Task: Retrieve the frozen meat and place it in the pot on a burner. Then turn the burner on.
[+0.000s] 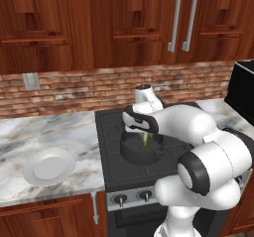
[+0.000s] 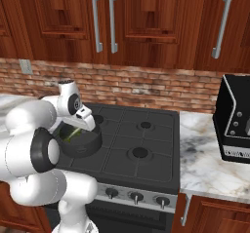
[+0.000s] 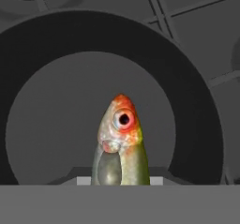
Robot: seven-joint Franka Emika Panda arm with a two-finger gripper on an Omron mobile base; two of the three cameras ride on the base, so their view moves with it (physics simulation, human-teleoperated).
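From the left base view, the white arm bends over the cooktop point(image 1: 144, 147), its gripper point(image 1: 145, 136) lowered into the pot point(image 1: 141, 149) on the front-left burner, with the frozen meat point(image 1: 146, 141) showing as a greenish sliver between the fingers; a white plate point(image 1: 49, 166) lies on the marble bench point(image 1: 44, 137) to the left. From the right base view, the fish point(image 2: 73, 134) hangs just inside the pot point(image 2: 80, 142), and the knobs point(image 2: 134, 196) line the stove front. In the hand view, the fingers pinch the fish point(image 3: 121, 143), its orange-red head pointing down at the pot's floor point(image 3: 61, 124). The release would likely go best with the fish kept centred and low, clear of the wall.
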